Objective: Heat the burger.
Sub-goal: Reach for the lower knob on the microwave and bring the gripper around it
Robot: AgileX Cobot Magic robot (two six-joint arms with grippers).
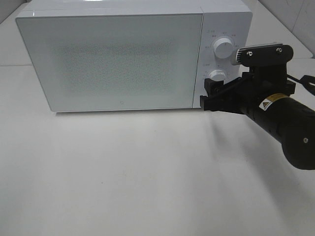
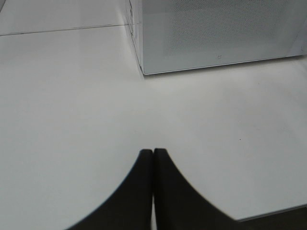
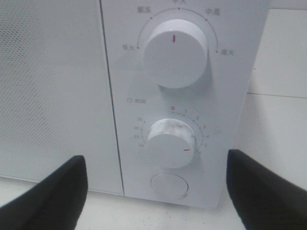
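Before the lower microwave dial [image 3: 171, 143], right hand [image 3: 156, 189] spread; left hand [image 2: 153, 158] closed; burger unseen.

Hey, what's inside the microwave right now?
The microwave's door is shut; its speckled window shows only grey. Whatever is inside, burger included, is hidden.

White tabletop [image 1: 147, 187], evenly lit, with pale tiles [image 1: 295, 19] beyond.

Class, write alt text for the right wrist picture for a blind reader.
The control panel of a white microwave fills the view: an upper dial, a lower dial and a button beneath. The right gripper faces the lower dial, jaws open wide.
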